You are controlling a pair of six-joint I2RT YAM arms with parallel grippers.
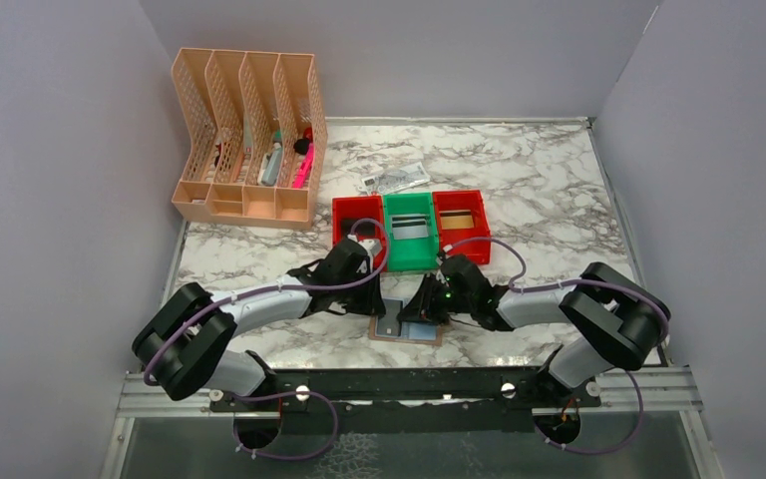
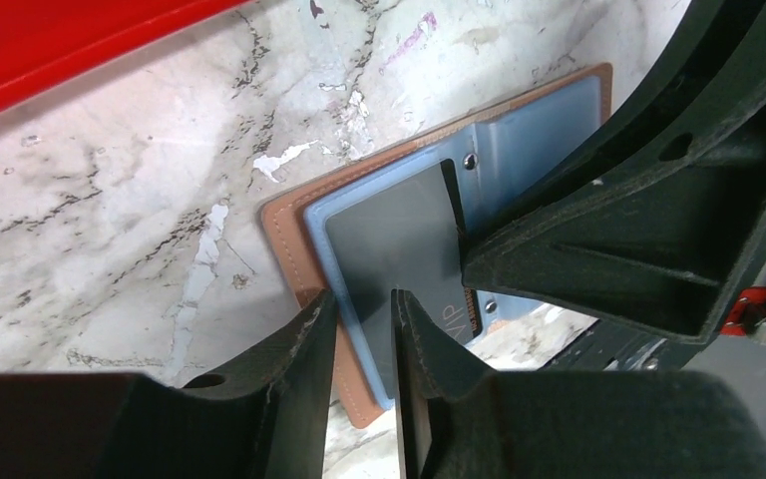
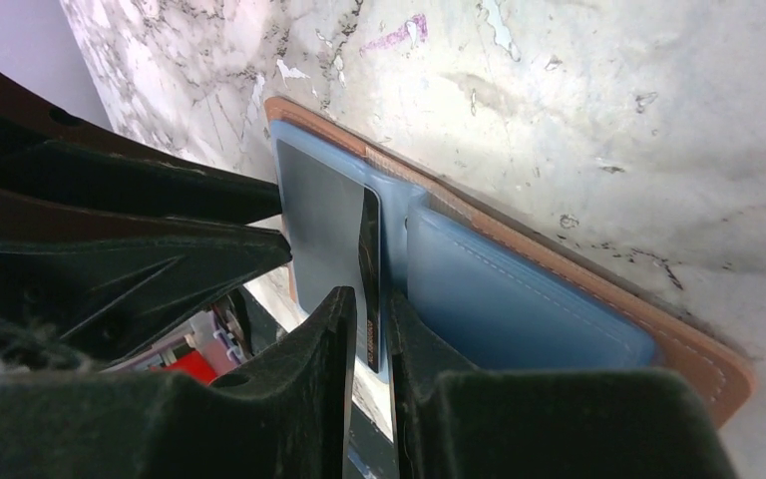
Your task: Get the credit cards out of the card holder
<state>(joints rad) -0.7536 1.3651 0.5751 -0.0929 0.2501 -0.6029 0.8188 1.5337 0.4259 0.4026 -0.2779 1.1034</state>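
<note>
The card holder (image 1: 411, 335) lies open on the marble table between my two grippers, tan rim (image 2: 287, 222) and pale blue panels (image 3: 519, 289) up. A dark credit card (image 2: 394, 235) sits in its left panel, with the inner edge (image 3: 369, 261) lifted. My left gripper (image 2: 364, 311) stands slightly open, its fingertips down on the holder's outer edge, one on the tan rim and one on the card. My right gripper (image 3: 367, 311) is slightly open around the card's raised edge. Other credit cards lie in the green bin (image 1: 411, 230) and the right red bin (image 1: 461, 220).
Three bins stand in a row just beyond the holder, the left red bin (image 1: 357, 222) close to my left arm. A crumpled paper note (image 1: 396, 180) lies behind them. A peach desk organiser (image 1: 249, 140) stands at the back left.
</note>
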